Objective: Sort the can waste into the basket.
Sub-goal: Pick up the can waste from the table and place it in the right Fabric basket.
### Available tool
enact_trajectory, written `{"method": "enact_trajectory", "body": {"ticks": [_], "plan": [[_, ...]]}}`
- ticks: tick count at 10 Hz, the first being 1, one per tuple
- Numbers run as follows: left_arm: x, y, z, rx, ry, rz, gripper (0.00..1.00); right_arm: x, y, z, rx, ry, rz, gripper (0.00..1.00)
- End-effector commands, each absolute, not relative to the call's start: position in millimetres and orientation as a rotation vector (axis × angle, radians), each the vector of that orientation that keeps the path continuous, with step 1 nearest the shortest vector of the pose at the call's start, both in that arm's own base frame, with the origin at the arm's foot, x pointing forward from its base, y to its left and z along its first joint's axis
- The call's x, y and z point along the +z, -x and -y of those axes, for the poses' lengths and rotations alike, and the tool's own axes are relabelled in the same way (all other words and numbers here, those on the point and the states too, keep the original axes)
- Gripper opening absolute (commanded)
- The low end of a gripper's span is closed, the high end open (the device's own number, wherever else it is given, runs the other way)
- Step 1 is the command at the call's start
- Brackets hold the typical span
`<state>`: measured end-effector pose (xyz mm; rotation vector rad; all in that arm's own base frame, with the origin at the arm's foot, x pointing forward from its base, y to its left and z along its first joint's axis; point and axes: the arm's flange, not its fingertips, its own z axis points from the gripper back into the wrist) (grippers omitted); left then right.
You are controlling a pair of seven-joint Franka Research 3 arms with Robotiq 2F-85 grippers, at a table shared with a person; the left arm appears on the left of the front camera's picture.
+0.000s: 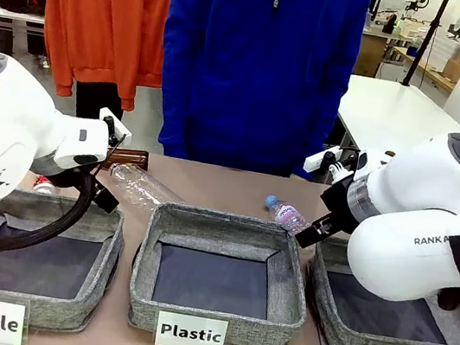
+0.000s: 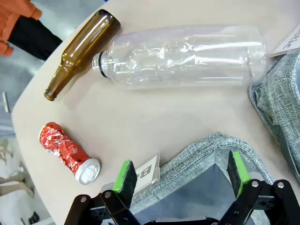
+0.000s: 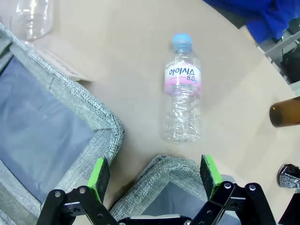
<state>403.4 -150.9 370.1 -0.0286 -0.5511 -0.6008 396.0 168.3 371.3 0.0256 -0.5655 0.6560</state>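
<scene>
Jaws of the left gripper and the right gripper stand wide apart, empty — left over a corner of the "Bottle" bin, right over a corner of the "Can" basket — while the crushed red can lies on the table beside that "Bottle" bin.

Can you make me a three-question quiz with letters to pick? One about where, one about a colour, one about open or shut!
1. Where is the red can? A in a basket; B on the table; C in a hand.
2. The cap of the small bottle is: A blue; B green; C yellow.
3. The left gripper is: A shut on the can; B shut on a bottle; C open.
Answers: B, it lies on bare tabletop; A, it looks light blue; C, its pads stand apart, empty.
</scene>
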Motion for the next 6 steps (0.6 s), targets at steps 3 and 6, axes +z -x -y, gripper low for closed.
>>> {"method": "enact_trajectory", "body": {"ticks": [3, 6], "plan": [[370.2, -403.4, 150.9, -0.601, 0.029, 0.551, 1.0, 371.3, -396.0, -168.3, 0.656, -0.026, 0.566, 1.0], [370.2, -403.4, 150.9, -0.601, 0.029, 0.551, 1.0, 371.3, -396.0, -168.3, 0.656, -0.026, 0.566, 1.0]]}}
